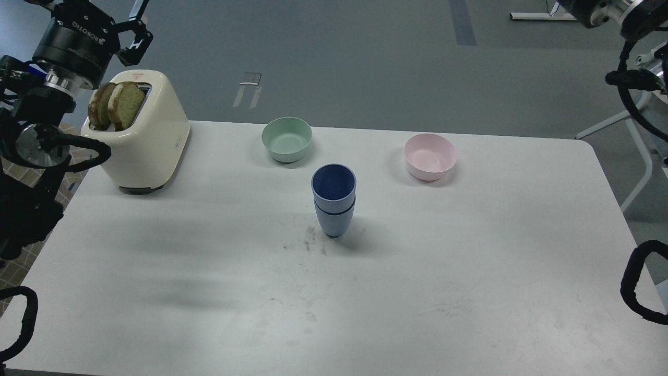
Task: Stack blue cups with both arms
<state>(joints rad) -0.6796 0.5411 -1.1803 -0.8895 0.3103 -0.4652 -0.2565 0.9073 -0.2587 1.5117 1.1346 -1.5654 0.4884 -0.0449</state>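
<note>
Left gripper [136,31]: above toaster [143,133], fingers spread, empty | Right gripper: cut off at top-right edge, finger state cannot be told | Blue cups [334,201]: nested, upright, long axis vertical, mouths up, mid-table [469,271], right of toaster, well clear of all edges | Green bowl [287,138], pink bowl [430,155]: behind cups, apart.

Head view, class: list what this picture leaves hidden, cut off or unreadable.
1. Right tool: cut off by the top edge; fingers unseen.
2. Inner blue cup: its lower body is hidden inside the outer blue cup.
3. Bread slices: lower halves hidden in the toaster.
4. Left tool: fingertips run past the top edge.
</note>
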